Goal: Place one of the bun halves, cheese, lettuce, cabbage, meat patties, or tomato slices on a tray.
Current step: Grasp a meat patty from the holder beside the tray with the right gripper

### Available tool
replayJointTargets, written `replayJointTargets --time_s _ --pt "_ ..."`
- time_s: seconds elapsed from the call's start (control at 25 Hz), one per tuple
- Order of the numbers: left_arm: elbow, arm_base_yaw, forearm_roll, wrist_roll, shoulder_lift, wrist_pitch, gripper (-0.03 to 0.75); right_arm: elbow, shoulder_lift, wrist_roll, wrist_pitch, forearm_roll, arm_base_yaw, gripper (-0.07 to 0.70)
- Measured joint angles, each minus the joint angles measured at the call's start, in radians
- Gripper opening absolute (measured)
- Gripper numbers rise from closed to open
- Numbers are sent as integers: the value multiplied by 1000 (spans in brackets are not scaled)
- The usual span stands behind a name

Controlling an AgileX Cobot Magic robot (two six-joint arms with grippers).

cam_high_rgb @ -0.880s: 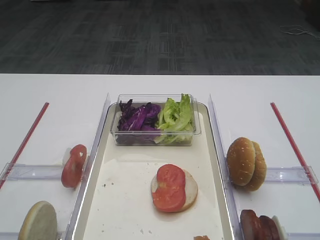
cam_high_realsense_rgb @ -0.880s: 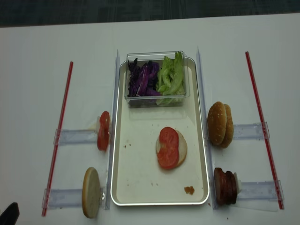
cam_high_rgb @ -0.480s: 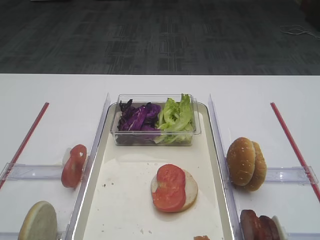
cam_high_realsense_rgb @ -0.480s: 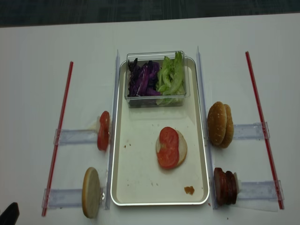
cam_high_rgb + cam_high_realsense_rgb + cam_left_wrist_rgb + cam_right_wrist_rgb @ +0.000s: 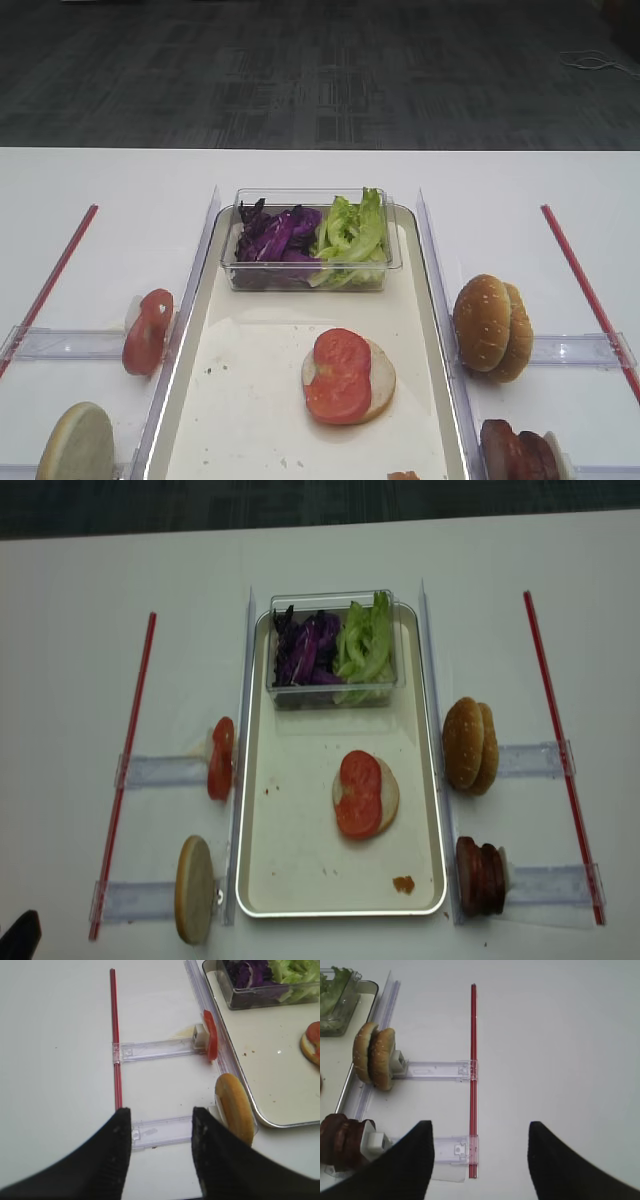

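Note:
On the cream tray lies a bun half topped with two tomato slices. A clear tub at its far end holds cabbage and lettuce. Right of the tray, two bun halves and the meat patties stand on edge in clear holders. On the left stand a tomato slice and another bun half. My right gripper is open and empty over a red strip. My left gripper is open and empty above the near left holder. No cheese is in view.
Red strips run along the white table on both sides. Clear plastic rails flank the tray's long edges. A small brown crumb lies on the tray's near right corner. Dark floor lies beyond the table's far edge.

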Motion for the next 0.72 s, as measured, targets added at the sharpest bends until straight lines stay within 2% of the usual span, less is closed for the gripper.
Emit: replayJointTargets --time_s 0.28,0.48,0.72 --pt "0 0 0 0 0 0 277 -74 127 17 53 33 0 435" --pt "0 0 0 0 0 0 277 -165 255 78 108 38 0 435" --pt "0 0 0 0 0 0 277 -269 470 113 110 46 0 435"
